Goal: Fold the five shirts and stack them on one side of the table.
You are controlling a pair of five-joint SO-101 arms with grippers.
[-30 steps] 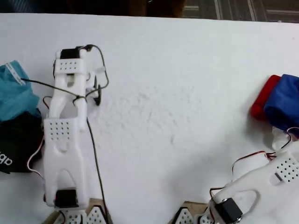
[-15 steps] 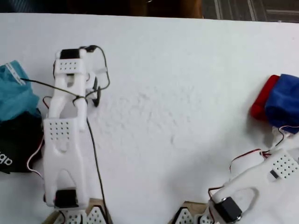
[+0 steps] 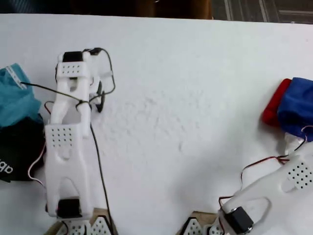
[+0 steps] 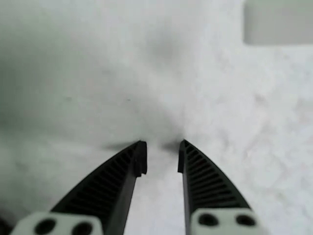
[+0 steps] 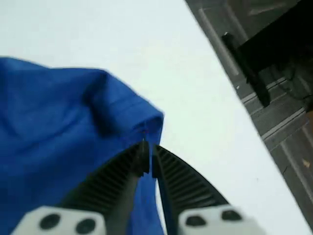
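At three o'clock on the white table [image 3: 186, 88], pinching the hem of the bright blue cotton shirt [image 5: 58, 127] with the right gripper [image 5: 148, 152] closed, probably to settle it over the red folded shirt [image 3: 273, 105]. Idling the left gripper [image 4: 161, 156], slightly parted, above bare table.

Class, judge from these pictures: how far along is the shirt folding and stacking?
Not done yet: the blue shirt lies on the red shirt by the right arm. In hand: the right pincer pinches its corner. Left: the teal shirt and black shirt lie bunched opposite; the left pincer is open over bare table.
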